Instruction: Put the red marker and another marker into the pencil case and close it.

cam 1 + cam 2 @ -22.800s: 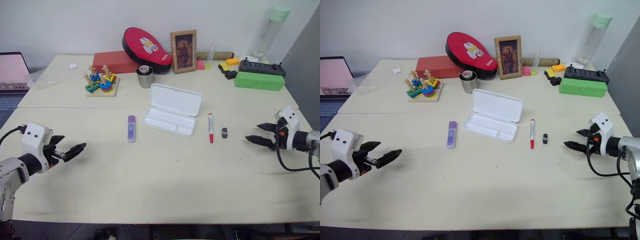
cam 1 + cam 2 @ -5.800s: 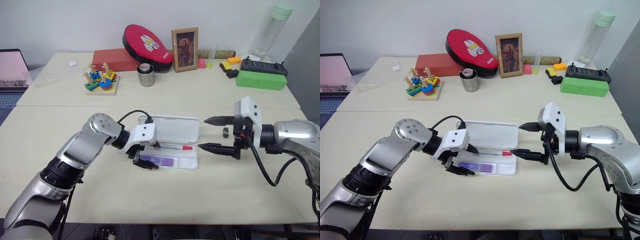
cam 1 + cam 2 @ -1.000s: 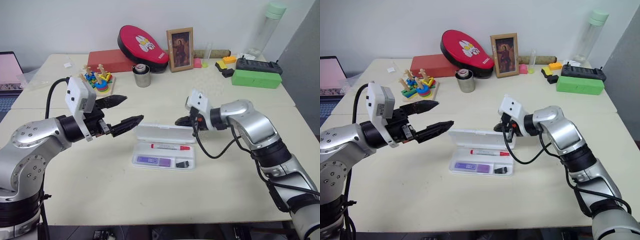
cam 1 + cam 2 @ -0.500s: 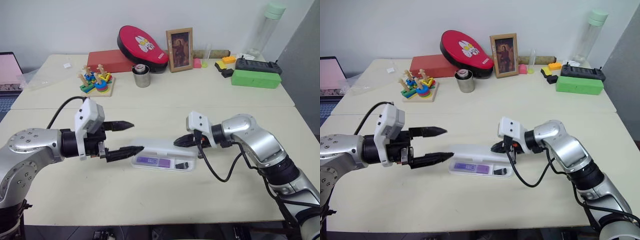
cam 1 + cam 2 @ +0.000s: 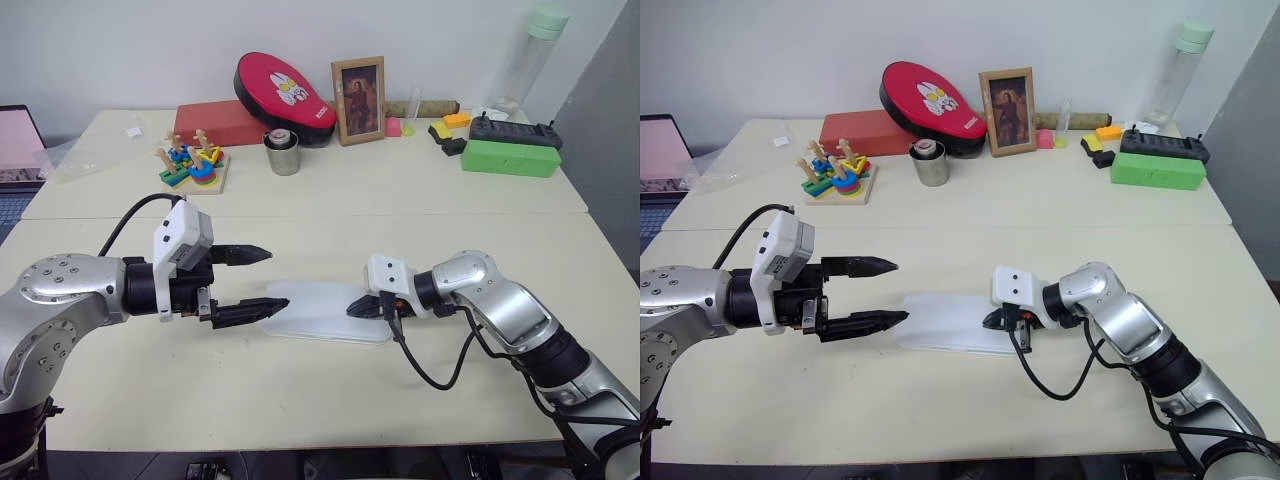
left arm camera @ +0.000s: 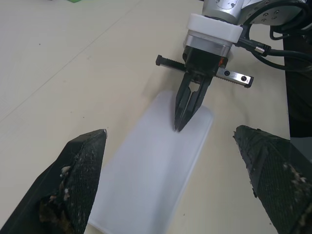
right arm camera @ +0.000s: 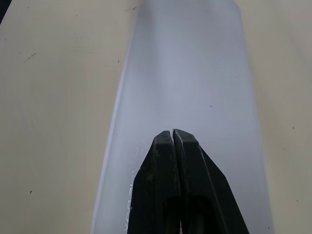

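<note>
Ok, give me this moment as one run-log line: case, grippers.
pencil case: lid down, contents hidden | right gripper: shut, tips on lid | left gripper: open, beside case's end, holding nothing

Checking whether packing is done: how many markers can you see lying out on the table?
0. None lie on the table; the pencil case is shut, so any markers inside are hidden.

Beige table (two-piece), white wall.
</note>
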Motion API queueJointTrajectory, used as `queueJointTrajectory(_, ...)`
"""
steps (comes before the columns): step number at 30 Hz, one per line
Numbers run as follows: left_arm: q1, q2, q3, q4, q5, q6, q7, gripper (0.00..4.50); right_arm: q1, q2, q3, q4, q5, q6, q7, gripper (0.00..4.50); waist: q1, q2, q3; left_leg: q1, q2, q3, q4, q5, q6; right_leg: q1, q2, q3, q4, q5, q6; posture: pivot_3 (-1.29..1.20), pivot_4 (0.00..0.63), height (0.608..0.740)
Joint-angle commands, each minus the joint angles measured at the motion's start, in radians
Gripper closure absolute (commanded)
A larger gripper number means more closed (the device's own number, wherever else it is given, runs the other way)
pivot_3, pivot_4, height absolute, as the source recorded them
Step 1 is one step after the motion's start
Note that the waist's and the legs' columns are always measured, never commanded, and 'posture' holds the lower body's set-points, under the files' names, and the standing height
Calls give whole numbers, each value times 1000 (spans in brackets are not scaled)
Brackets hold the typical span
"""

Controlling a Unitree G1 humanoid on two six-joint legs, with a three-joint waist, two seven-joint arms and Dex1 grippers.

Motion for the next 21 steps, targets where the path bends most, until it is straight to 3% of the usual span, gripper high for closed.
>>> queueJointTrajectory(1,-17,-5,9,-1,9,-20,19,0,20,12,-13,7,26,19,12,4451,0,0,0,0,0,0,0,0,0,0,0,0,0,0,0,0,150,740)
queueJointTrajectory(8,-73,-115,18,104,81,-56,182,0,17,74,-218,18,172,25,-26,4451,1,0,0,1,0,0,0,0,0,1,0,0,0,0,0,0,150,740)
queueJointTrajectory(11,-115,-158,-17,214,230,-123,308,0,-16,93,-325,117,159,26,-144,4451,1,-1,0,1,0,0,0,0,0,1,0,0,0,0,0,0,150,740)
queueJointTrajectory(14,-146,-187,-48,333,365,-181,412,0,-42,67,-385,221,142,44,-205,3987,2,-1,0,1,0,0,0,0,0,1,0,0,0,0,0,0,150,740)
queueJointTrajectory(21,-83,-211,-22,439,457,-229,456,0,-23,-56,-412,313,119,18,-167,2271,-3,0,0,-2,0,1,-2,2,-3,-2,0,0,-1,0,0,0,150,740)
